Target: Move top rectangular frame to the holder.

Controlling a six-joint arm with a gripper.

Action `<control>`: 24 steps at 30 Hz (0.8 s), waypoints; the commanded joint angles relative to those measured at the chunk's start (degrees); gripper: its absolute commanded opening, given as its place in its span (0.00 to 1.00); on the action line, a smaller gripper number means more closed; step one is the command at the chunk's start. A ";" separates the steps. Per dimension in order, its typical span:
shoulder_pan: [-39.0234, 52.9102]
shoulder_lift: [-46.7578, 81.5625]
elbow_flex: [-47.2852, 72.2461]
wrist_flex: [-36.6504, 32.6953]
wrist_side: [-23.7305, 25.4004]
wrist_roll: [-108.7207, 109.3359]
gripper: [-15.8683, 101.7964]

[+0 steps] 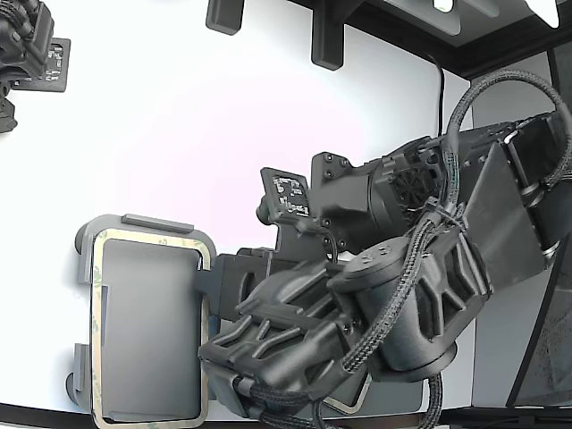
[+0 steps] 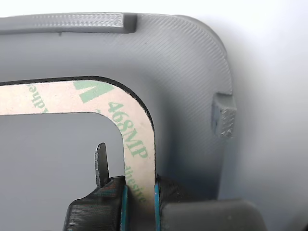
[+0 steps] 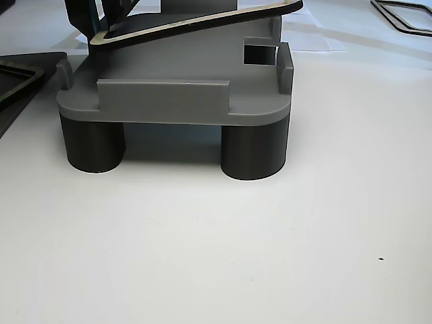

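Observation:
The top rectangular frame [image 2: 135, 126] is thin and tan with green print, and its middle is hollow. My gripper [image 2: 139, 195] is shut on one of its sides, with a blue-padded finger [image 2: 113, 204] inside the opening and the other outside. In the exterior view the frame [image 1: 96, 295] lies over the light grey holder [image 1: 100, 223] at the lower left, and my gripper [image 1: 214, 344] grips its right side. In the other view the frame [image 3: 202, 23] hangs tilted above the holder [image 3: 169, 101], lower at the gripper's end [image 3: 91, 23].
The holder stands on dark round legs [image 3: 253, 152] on the white table. Another frame [image 3: 17, 73] lies on a dark mat to its left in the other view, and one more [image 3: 405, 13] at the far right. A second arm [image 1: 27, 49] shows in the exterior view's upper left.

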 commanded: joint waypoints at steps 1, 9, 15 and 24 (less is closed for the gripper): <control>-0.97 1.05 -1.58 0.53 -0.18 0.62 0.05; -1.67 0.44 -1.76 0.53 -1.23 1.23 0.05; -1.67 0.44 -1.14 0.53 -1.49 1.41 0.06; -2.55 2.90 0.88 0.53 -1.85 1.05 0.07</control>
